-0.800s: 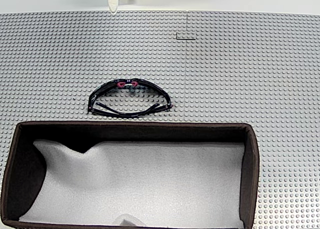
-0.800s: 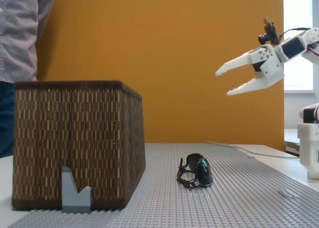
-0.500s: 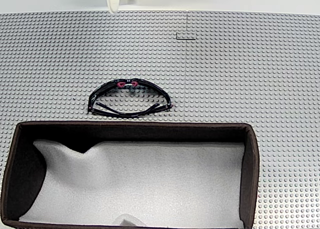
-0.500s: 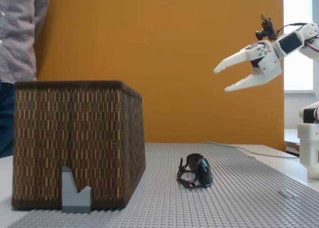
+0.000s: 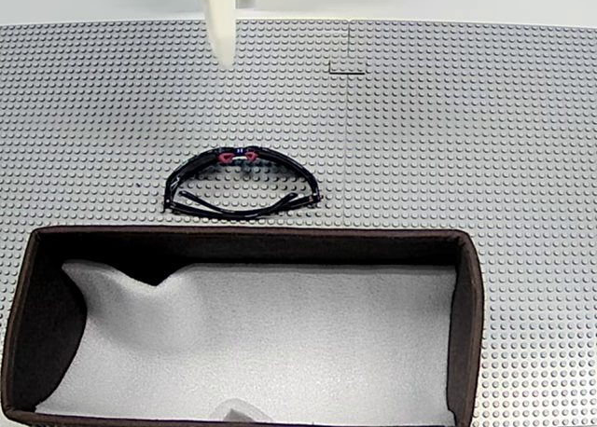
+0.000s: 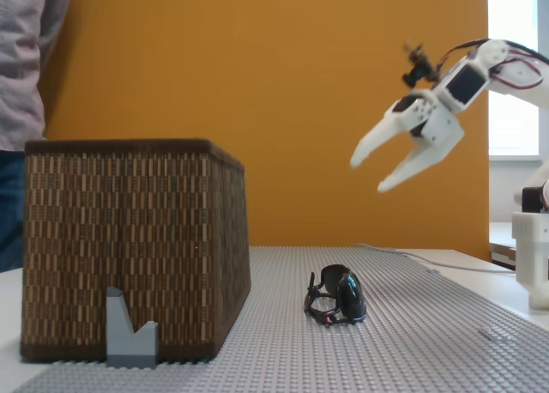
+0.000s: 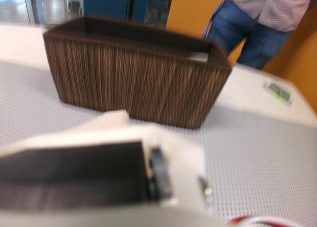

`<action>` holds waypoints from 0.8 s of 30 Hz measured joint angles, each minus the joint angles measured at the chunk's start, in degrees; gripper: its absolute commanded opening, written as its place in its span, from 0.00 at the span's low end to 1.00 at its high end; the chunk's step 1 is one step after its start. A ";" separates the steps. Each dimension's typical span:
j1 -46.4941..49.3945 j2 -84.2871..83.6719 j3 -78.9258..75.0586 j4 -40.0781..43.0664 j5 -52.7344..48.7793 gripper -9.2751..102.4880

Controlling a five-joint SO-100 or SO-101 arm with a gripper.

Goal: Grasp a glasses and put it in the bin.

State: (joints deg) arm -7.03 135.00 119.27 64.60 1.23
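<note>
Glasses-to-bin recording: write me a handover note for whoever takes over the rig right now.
Claw: open, empty, up in the air, angled down toward the mat, to the right of and well above the glasses in the side fixed view.
Glasses: folded on the grey studded mat, just outside the bin's long wall, untouched.
Bin: holds white foam lining, no glasses.
Done: nothing grasped yet.
Left: lower onto the glasses, grip, lift over the wall, release inside.

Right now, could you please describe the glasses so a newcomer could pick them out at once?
Find the big brown bin with white foam lining on the grey studded mat. Just beyond its long wall lie the glasses, folded: slim black frame, dark lenses, small pink-red nose pads.
</note>
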 measured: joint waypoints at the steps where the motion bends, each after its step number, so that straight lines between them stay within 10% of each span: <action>1: -0.53 -4.75 -0.88 -0.18 0.00 0.29; 24: -3.08 -31.99 1.49 -13.71 -0.79 0.28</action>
State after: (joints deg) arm -10.11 103.01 120.76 50.89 0.44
